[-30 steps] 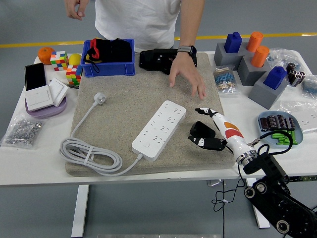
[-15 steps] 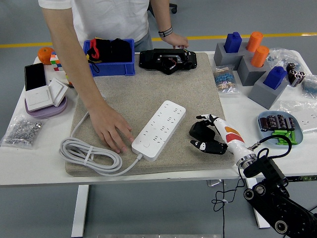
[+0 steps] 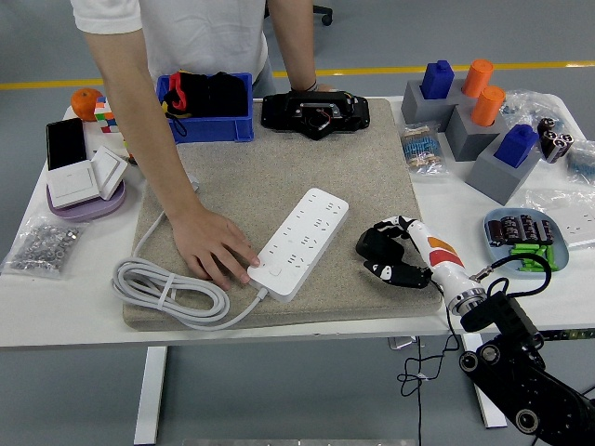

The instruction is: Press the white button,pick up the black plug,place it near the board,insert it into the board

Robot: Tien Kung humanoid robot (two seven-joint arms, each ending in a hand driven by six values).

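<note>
Nowhere legible print; right hand clasps black plug beside board.

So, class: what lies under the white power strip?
The power strip lies on a beige mat, a person's hand at its near end. What the mat covers cannot be seen.

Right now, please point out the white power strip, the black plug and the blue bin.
white power strip (image 3: pixel 299 243), head view, middle of its top face.
black plug (image 3: pixel 375 243), head view, its body.
blue bin (image 3: pixel 212 131), head view, front wall.
</note>
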